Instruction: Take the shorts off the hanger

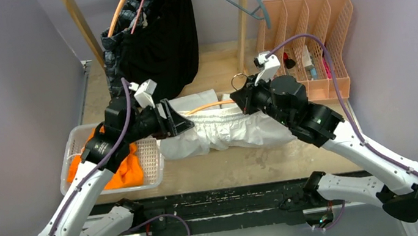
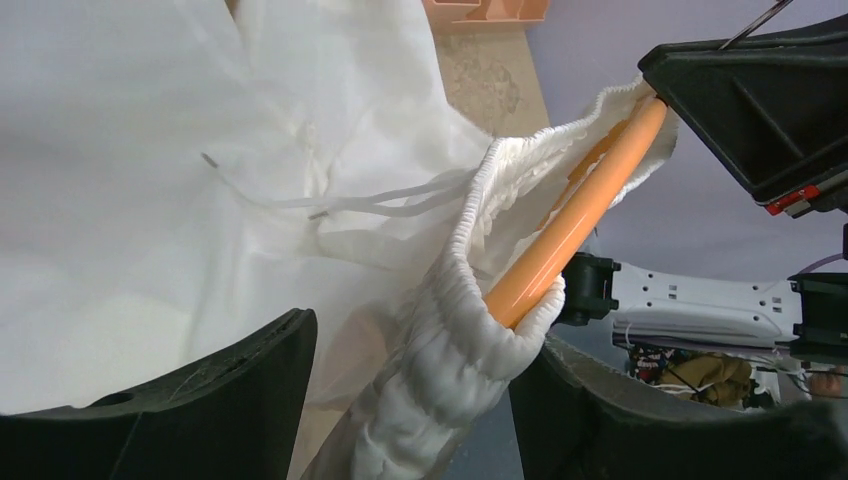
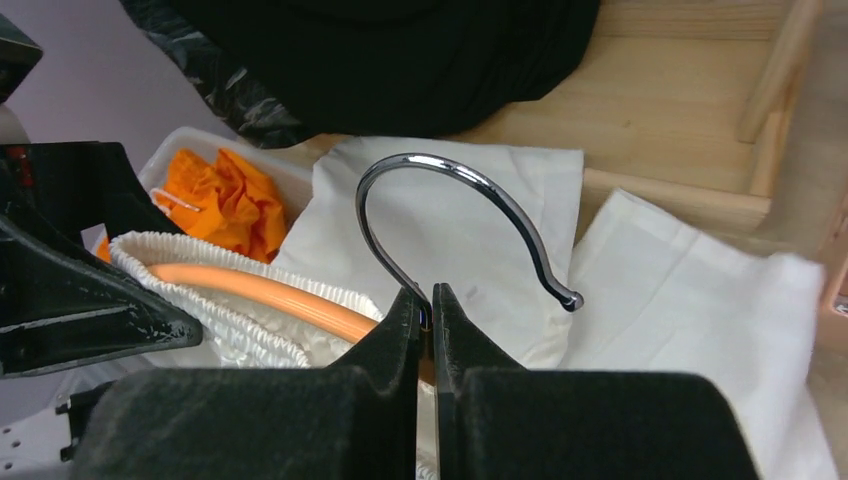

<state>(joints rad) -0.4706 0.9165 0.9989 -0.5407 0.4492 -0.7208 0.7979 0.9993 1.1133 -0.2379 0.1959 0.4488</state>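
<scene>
Right in front of me the two arms are reaching in over the near edge, and all the action is happening mid-table [image 1: 250,166]. The right gripper [image 3: 425,300] is pressing its fingers tight together on the neck of the chrome hook [image 3: 430,158], so it is pinning the orange hanger [image 2: 572,225] in place. The left gripper [image 2: 420,345] is standing spread, jaws either side of the bunched elastic waistband [image 2: 450,365] and, as far as I can see, not biting on it. The white shorts [image 1: 221,133] are hanging above the tabletop between the two grippers, the waistband wrapping round the end of the hanger's arm. Getting that elastic over the tip is, I'd say, the step in hand. To do it well, the left one is going to want a firm pinch on the gathered band right by the tip. Then it should be pulling outward along the arm, away from the hook, while the right one is bracing the hook against the tug. Dragging sideways would only be stretching the elastic tighter. Over to the left, the orange shorts [image 1: 121,170] are sitting crumpled in the clear bin [image 1: 150,157]. Further back, the black shorts [image 1: 167,37] and the camo shorts [image 1: 113,48] are hanging on the wooden rack [image 1: 82,24], waiting their turn.
</scene>
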